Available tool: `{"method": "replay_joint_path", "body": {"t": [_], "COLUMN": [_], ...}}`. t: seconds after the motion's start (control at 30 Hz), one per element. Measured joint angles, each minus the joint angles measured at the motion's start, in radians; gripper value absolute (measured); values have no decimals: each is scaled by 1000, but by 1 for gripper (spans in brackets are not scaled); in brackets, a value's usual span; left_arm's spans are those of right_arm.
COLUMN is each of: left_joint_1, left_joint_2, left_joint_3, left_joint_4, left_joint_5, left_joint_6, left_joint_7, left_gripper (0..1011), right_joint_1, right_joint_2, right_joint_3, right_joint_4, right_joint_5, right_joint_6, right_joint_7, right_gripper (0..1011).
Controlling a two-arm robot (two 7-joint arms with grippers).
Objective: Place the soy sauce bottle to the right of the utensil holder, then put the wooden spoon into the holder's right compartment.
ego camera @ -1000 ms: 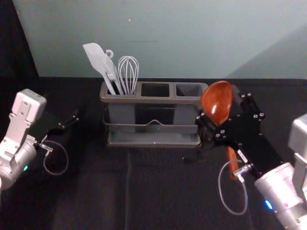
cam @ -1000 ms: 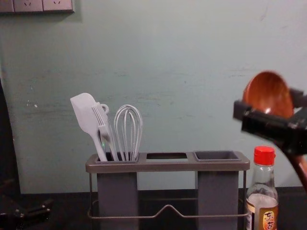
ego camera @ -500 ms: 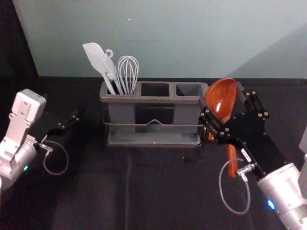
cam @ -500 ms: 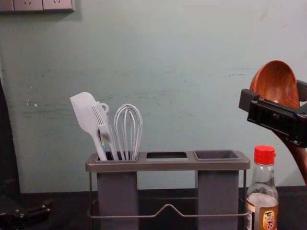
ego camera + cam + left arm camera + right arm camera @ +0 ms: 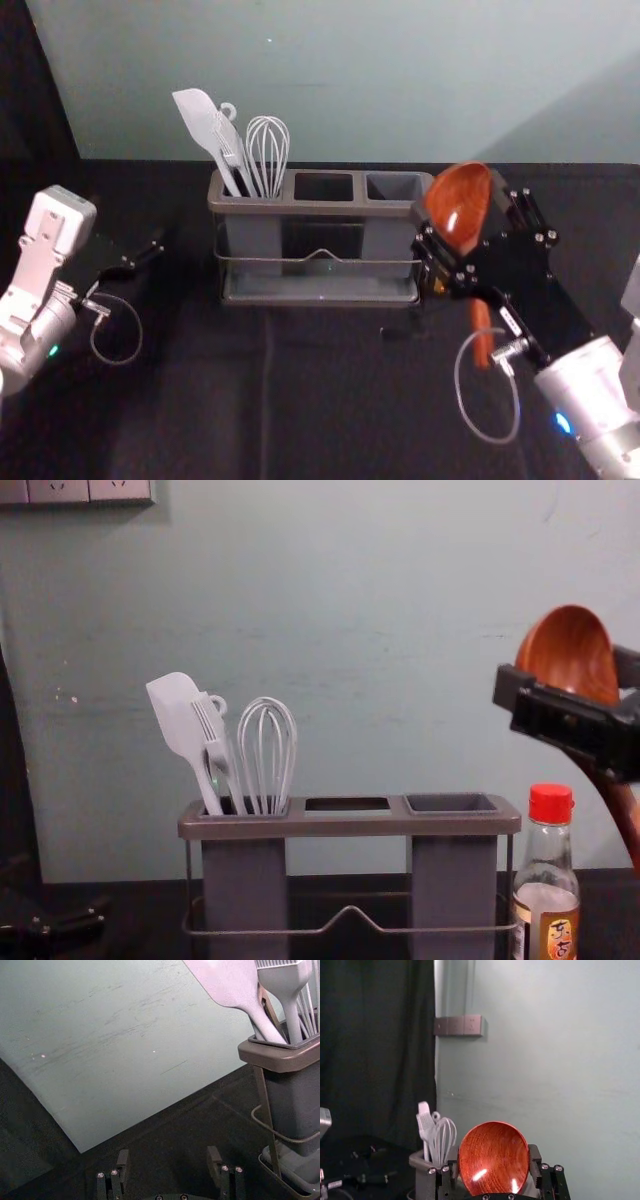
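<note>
The right pincer (image 5: 459, 208) holds the wooden spoon (image 5: 458, 192) bowl-up.

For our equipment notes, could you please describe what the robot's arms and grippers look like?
The left arm and right arm are silvery white, showing a green light and a blue light respectively. The left gripper and right gripper are black, with bright screws; a pale cable loops beside each.

Backdrop: grey-green wall (image 5: 370, 80), black-covered tabletop (image 5: 180, 410)

Wall is painted and scuffed, small pale chips (image 5: 68, 697) at left in chest view. Faint crease (image 5: 267, 375) runs front to back in the table covering. Black curtain (image 5: 380, 1050) hangs in vertical folds, wall socket panel (image 5: 457, 1025) just beside it. Diagonal shadow (image 5: 600, 125) on wall, right side of head view.
</note>
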Motion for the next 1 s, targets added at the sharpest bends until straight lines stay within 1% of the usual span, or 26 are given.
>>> {"method": "replay_joint_path", "body": {"t": [0.07, 0.1, 0.17, 0.2, 0.23, 0.3, 0.33, 0.37, 0.4, 0.43, 0.5, 0.53, 0.6, 0.63, 0.7, 0.83, 0.87, 1.0], "left_joint_1": [0, 0, 0, 0, 0, 0, 0, 0, 0, 0, 0, 0, 0, 0, 0, 0, 0, 0], "left_joint_2": [0, 0, 0, 0, 0, 0, 0, 0, 0, 0, 0, 0, 0, 0, 0, 0, 0, 0], "left_joint_3": [0, 0, 0, 0, 0, 0, 0, 0, 0, 0, 0, 0, 0, 0, 0, 0, 0, 0], "left_joint_4": [0, 0, 0, 0, 0, 0, 0, 0, 0, 0, 0, 0, 0, 0, 0, 0, 0, 0], "left_joint_5": [0, 0, 0, 0, 0, 0, 0, 0, 0, 0, 0, 0, 0, 0, 0, 0, 0, 0], "left_joint_6": [0, 0, 0, 0, 0, 0, 0, 0, 0, 0, 0, 0, 0, 0, 0, 0, 0, 0], "left_joint_7": [0, 0, 0, 0, 0, 0, 0, 0, 0, 0, 0, 0, 0, 0, 0, 0, 0, 0], "left_gripper": [1000, 1000, 1000, 1000, 1000, 1000, 1000, 1000, 1000, 1000, 1000, 1000, 1000, 1000, 1000, 1000, 1000, 1000], "right_joint_1": [26, 56, 91, 132, 132, 224, 244, 289, 289, 333, 370, 407, 442, 469, 514, 565, 586, 623], "right_joint_2": [6, 10, 11, 12, 12, 5, 2, -5, -5, -14, -24, -33, -42, -47, -54, -52, -51, -44], "right_joint_3": [-6, -9, -12, -16, -16, -22, -22, -25, -25, -27, -29, -32, -35, -38, -43, -52, -55, -65], "right_joint_4": [0, 1, 7, 19, 19, 60, 71, 98, 98, 128, 159, 191, 224, 251, 296, 349, 374, 424], "right_joint_5": [8, 16, 24, 37, 37, 72, 82, 104, 104, 126, 150, 175, 200, 220, 246, 272, 284, 302], "right_joint_6": [0, 1, 6, 12, 12, 17, 17, 17, 17, 16, 11, 5, -2, -8, -14, -23, -25, -28], "right_joint_7": [8, 15, 21, 30, 30, 48, 52, 60, 60, 67, 76, 85, 96, 105, 120, 146, 156, 171], "right_gripper": [837, 837, 836, 836, 836, 837, 837, 837, 837, 837, 836, 836, 837, 837, 837, 837, 837, 836]}}
